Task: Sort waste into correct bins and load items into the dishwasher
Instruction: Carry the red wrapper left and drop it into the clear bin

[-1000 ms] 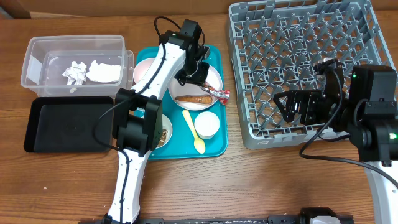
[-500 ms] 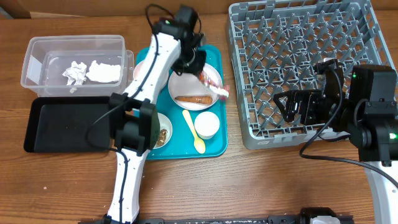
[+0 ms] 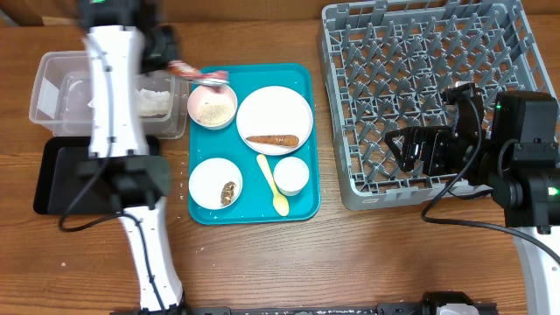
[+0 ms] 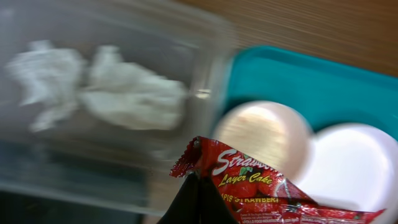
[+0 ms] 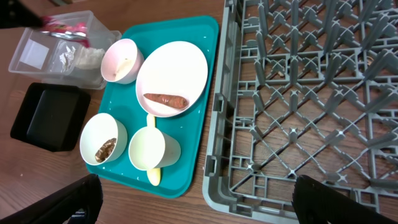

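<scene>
My left fingers [image 4: 194, 200] are pinched tight on the wrapper [image 4: 267, 190]: red foil, saw-tooth crimped edge, "Layer Cake" lettering with little strawberries printed under it. It's held up off the tabletop [image 3: 367, 254], right over the far-left corner of the teal tray [image 3: 302, 208], with the clear tub [image 3: 52, 63] just left of that corner.

The left wrist view gives me the print, plus the crumpled paper [image 4: 127, 99] lying white inside the tub, all a bit smeared. The overhead view can't read the label; there the wrapper is only a red-and-silver sliver and my left arm is a blur.

What the overhead view does give is the whole teal tray:
- far-left, the rice bowl [image 3: 213, 107]
- far-right, the plate [image 3: 274, 107] with the carrot stick [image 3: 273, 139] lying on it
- near-left, a second bowl [image 3: 208, 179] with a brown lump [image 3: 229, 188] in it
- near-right, the cup [image 3: 291, 175] and the yellow spoon [image 3: 275, 191]

The black tray [image 3: 61, 179] sits just left of the teal tray, and the dish rack [image 3: 420, 87] just right of it. My right fingers [image 3: 402, 150] are spread wide with nothing in them, over the rack on the teal tray's right.
</scene>
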Robot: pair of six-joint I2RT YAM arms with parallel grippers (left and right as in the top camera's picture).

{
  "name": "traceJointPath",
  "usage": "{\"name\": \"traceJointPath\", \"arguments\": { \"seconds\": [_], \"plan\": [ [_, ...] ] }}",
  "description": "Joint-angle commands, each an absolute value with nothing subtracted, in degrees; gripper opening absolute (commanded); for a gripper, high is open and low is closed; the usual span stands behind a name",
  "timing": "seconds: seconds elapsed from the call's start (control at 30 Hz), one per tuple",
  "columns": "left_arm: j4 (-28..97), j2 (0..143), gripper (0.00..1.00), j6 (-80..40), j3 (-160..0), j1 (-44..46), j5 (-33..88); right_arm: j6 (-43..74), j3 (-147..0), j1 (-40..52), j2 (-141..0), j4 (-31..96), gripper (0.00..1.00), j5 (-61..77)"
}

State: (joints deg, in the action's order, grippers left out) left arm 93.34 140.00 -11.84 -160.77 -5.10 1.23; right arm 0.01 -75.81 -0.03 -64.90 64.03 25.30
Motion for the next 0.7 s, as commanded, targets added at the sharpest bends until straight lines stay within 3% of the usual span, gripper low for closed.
{"name": "traceJointPath", "arguments": {
  "seconds": [0.0, 0.13, 0.17, 0.2, 0.23, 0.27, 0.3, 0.33, 0.37, 0.5, 0.67],
  "plan": [
    [93.1, 139.8, 0.04, -13.3, -160.9, -10.8, -4.6, 0.2, -77.3, -0.4, -64.7, 63.6, 1.0, 25.8],
    [90.4, 139.8, 0.04, -14.3, -158.6, -15.5, -3.7, 0.2, -77.3, -0.4, -64.7, 63.1, 1.0, 25.8],
    [89.7, 139.8, 0.1, -14.2, -158.0, -16.2, -3.0, 0.2, -77.3, -0.4, -64.7, 63.0, 1.0, 25.8],
    [89.2, 139.8, 0.23, -14.2, -157.6, -16.8, -2.4, 0.2, -77.3, -0.4, -64.7, 62.9, 1.0, 25.8],
    [89.0, 139.8, 0.55, -14.2, -157.3, -17.2, -1.5, 0.2, -77.3, -0.4, -64.7, 62.9, 1.0, 25.8],
    [89.1, 139.8, 0.8, -14.1, -157.1, -17.4, -0.7, 0.2, -77.3, -0.4, -64.7, 62.9, 1.0, 25.8],
    [89.2, 139.8, 0.91, -13.3, -157.0, -17.5, 0.1, 0.2, -77.3, -0.4, -64.7, 62.9, 1.0, 25.8],
    [89.4, 139.8, 0.96, -12.1, -157.0, -17.5, 0.7, 0.2, -77.3, -0.4, -64.7, 62.9, 1.0, 25.8],
    [89.6, 139.8, 1.0, -11.1, -157.0, -17.4, 1.1, 0.2, -77.3, -0.4, -64.7, 62.9, 1.0, 25.8],
    [90.6, 139.7, 1.0, -10.7, -157.2, -16.7, 1.3, 0.2, -77.3, -0.4, -64.9, 62.7, 1.0, 25.8],
    [95.5, 138.6, 0.96, -8.7, -160.6, -15.6, 9.7, 0.2, -77.3, -0.4, -65.6, 63.0, 1.0, 25.8]
  ]
}}
